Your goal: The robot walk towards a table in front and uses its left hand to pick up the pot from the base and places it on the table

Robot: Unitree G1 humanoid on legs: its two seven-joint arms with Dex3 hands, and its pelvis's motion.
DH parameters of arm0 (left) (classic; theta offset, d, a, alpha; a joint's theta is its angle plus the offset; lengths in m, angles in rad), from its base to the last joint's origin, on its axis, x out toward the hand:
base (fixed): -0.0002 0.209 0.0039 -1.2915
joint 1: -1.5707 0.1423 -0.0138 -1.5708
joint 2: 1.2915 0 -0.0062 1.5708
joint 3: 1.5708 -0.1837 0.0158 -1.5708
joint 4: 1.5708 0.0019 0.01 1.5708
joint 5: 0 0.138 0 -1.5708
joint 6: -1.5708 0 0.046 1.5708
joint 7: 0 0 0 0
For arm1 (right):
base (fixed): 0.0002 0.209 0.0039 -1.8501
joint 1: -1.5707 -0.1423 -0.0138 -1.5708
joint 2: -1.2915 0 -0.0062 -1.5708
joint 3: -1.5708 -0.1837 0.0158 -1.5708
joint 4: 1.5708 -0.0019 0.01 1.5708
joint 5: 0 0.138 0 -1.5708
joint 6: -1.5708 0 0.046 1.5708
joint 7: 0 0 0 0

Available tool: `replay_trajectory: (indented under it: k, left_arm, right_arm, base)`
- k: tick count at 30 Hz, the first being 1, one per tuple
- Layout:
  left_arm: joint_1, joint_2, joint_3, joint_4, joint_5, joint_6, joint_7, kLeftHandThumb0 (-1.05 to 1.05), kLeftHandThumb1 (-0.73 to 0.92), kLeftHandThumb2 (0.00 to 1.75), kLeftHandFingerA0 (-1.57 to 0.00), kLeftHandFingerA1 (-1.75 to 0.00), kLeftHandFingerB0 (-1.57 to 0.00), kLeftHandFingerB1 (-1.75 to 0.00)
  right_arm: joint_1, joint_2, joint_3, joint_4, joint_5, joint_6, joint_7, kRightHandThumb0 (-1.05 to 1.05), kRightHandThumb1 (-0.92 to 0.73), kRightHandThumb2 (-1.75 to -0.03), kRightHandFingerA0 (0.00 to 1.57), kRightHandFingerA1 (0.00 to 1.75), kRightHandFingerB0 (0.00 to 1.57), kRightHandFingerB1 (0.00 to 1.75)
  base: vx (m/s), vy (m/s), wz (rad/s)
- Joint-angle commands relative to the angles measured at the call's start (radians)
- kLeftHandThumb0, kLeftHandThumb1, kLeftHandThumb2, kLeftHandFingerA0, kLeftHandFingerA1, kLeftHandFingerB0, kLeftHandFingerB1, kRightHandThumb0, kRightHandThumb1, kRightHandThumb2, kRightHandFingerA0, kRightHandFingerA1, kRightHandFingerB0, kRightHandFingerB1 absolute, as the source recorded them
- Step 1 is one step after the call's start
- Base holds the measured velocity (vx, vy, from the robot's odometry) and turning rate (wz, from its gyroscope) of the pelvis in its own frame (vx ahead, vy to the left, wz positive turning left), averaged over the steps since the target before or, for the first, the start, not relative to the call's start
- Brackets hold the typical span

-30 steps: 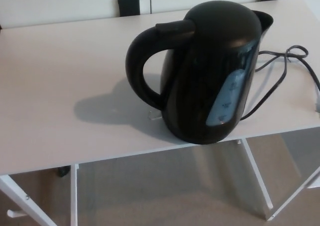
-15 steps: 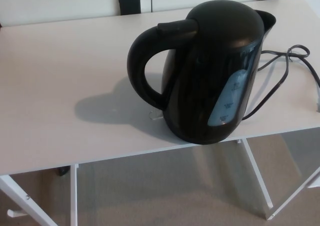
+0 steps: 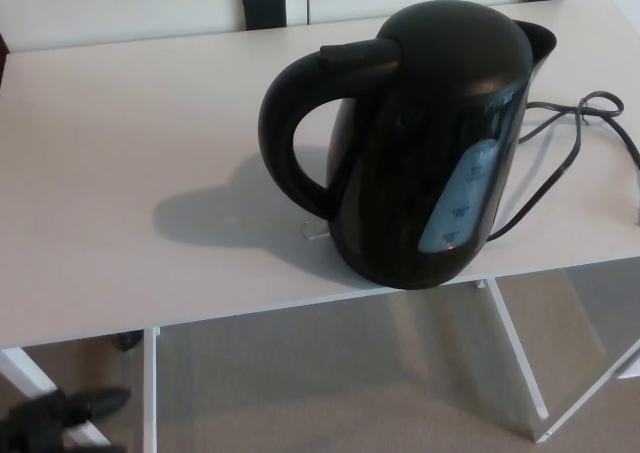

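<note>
- Black pot (image 3: 420, 143) is sitting on the white table (image 3: 110, 173), close to the front edge and a bit right of the middle.
- Its base is hiding under it, so I am not seeing where the pot stops and the base starts.
- The handle (image 3: 285, 143) is pointing to the robot's left, so it is facing the side the left hand is reaching from.
- The left hand (image 3: 60, 413) is showing only as a dark shape low in the corner, below the table top and well apart from the pot. I cannot tell if it is spread or pressed together.
- The right hand is not showing.
- I am thinking the hand should be going up over the table edge, then into the loop of the handle, and wrapping tight around it.
- The pot is looking tall, so lifting it straight up and slowly should be keeping it from tipping.
- The cord (image 3: 570, 123) is lying on the right, so the bare left side is looking like the safest spot for setting the pot down.
</note>
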Motion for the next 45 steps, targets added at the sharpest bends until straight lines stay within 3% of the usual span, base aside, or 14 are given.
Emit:
replay_trajectory:
  k: [1, 7, 12, 14, 21, 22, 23, 24, 25, 31, 32, 36, 38, 45]
  left_arm:
    - [-0.272, 0.301, 0.291, -0.657, -0.934, 0.047, 0.191, -0.42, 0.51, 0.55, -0.50, -0.41, -0.35, -0.34]
    - [-0.477, 0.292, 0.259, -0.583, -0.849, 0.118, 0.364, -0.38, 0.50, 0.55, -0.55, -0.40, -0.38, -0.33]
    - [-0.617, 0.240, 0.212, -0.529, -0.617, 0.221, 0.442, -0.52, 0.40, 0.66, -0.43, -0.43, -0.29, -0.39]
    - [-0.675, 0.194, 0.169, -0.508, -0.486, 0.278, 0.474, -0.45, 0.42, 0.54, -0.41, -0.35, -0.31, -0.31]
    - [-0.860, 0.127, 0.012, -0.404, -0.211, 0.449, 0.486, -0.54, 0.39, 0.65, -0.23, -0.39, -0.19, -0.35]
    - [-0.902, 0.110, -0.042, -0.359, -0.143, 0.470, 0.484, -0.25, 0.27, 0.84, -0.07, -0.50, -0.06, -0.49]
    - [-0.915, 0.105, -0.058, -0.347, -0.124, 0.477, 0.484, -0.25, 0.27, 0.84, -0.07, -0.50, -0.06, -0.49]
    - [-0.942, 0.096, -0.094, -0.314, -0.079, 0.490, 0.484, -0.47, 0.46, 0.54, -0.21, -0.32, -0.19, -0.28]
    - [-0.966, 0.088, -0.130, -0.280, -0.035, 0.501, 0.482, -0.47, 0.46, 0.54, -0.21, -0.32, -0.19, -0.28]
    - [-1.069, 0.043, -0.259, -0.122, 0.070, 0.530, 0.474, -0.50, 0.45, 0.54, -0.20, -0.31, -0.17, -0.27]
    - [-1.088, 0.035, -0.286, -0.092, 0.077, 0.545, 0.467, -0.59, 0.40, 0.65, -0.11, -0.37, -0.08, -0.31]
    - [-1.151, 0.016, -0.360, -0.003, 0.092, 0.607, 0.447, -0.62, 0.39, 0.68, -0.05, -0.36, -0.16, -0.24]
    - [-1.189, -0.002, -0.405, 0.071, 0.110, 0.623, 0.436, -0.60, 0.39, 0.74, -0.03, -0.28, -0.07, -0.26]
    - [-1.251, -0.019, -0.506, 0.224, 0.173, 0.637, 0.397, -0.62, 0.39, 0.76, -0.01, -0.17, -0.07, -0.18]
  right_arm:
    - [-0.017, -0.035, 0.016, 0.005, -0.037, -0.008, -0.038, -0.49, -0.55, -0.58, 0.85, 0.54, 0.51, 0.39]
    - [-0.022, -0.042, 0.023, 0.017, -0.048, -0.015, -0.045, -0.49, -0.56, -0.57, 0.84, 0.56, 0.51, 0.38]
    - [-0.028, -0.037, 0.019, 0.018, -0.040, -0.019, -0.039, -0.44, -0.56, -0.57, 0.83, 0.56, 0.50, 0.39]
    - [-0.033, -0.036, 0.019, 0.023, -0.040, -0.020, -0.041, -0.46, -0.56, -0.57, 0.82, 0.57, 0.50, 0.39]
    - [-0.039, -0.040, 0.028, 0.022, -0.050, -0.012, -0.045, -0.48, -0.58, -0.58, 0.81, 0.56, 0.49, 0.39]
    - [-0.041, -0.041, 0.029, 0.024, -0.053, -0.006, -0.048, -0.48, -0.58, -0.58, 0.83, 0.55, 0.51, 0.39]
    - [-0.042, -0.041, 0.029, 0.024, -0.053, -0.004, -0.049, -0.48, -0.58, -0.58, 0.83, 0.55, 0.51, 0.39]
    - [-0.043, -0.040, 0.030, 0.026, -0.055, -0.004, -0.051, -0.49, -0.58, -0.58, 0.83, 0.55, 0.52, 0.39]
    - [-0.043, -0.040, 0.032, 0.027, -0.056, -0.004, -0.052, -0.49, -0.58, -0.58, 0.83, 0.55, 0.52, 0.39]
    - [-0.055, -0.035, 0.029, 0.030, -0.049, 0.003, -0.052, -0.47, -0.56, -0.57, 0.84, 0.56, 0.51, 0.39]
    - [-0.053, -0.035, 0.030, 0.027, -0.050, 0.005, -0.053, -0.48, -0.56, -0.58, 0.84, 0.54, 0.51, 0.38]
    - [-0.042, -0.036, 0.041, 0.006, -0.066, 0.002, -0.070, -0.48, -0.57, -0.58, 0.83, 0.54, 0.51, 0.38]
    - [-0.047, -0.040, 0.043, 0.013, -0.068, -0.007, -0.072, -0.47, -0.57, -0.58, 0.83, 0.55, 0.49, 0.38]
    - [-0.041, -0.036, 0.055, 0.011, -0.078, -0.005, -0.079, -0.47, -0.57, -0.58, 0.83, 0.54, 0.50, 0.38]
  base:
    - [0.00, 0.000, 0.00]
    - [0.00, 0.000, 0.00]
    - [0.00, 0.000, 0.00]
    - [0.00, 0.000, 0.00]
    - [0.00, 0.000, 0.00]
    - [0.00, 0.000, 0.00]
    - [0.00, 0.000, 0.00]
    - [0.00, 0.000, 0.00]
    - [0.00, 0.000, 0.00]
    - [0.00, 0.000, 0.00]
    - [0.00, 0.000, 0.00]
    - [0.00, 0.000, 0.00]
    - [0.00, 0.000, 0.00]
    - [0.00, 0.000, 0.00]
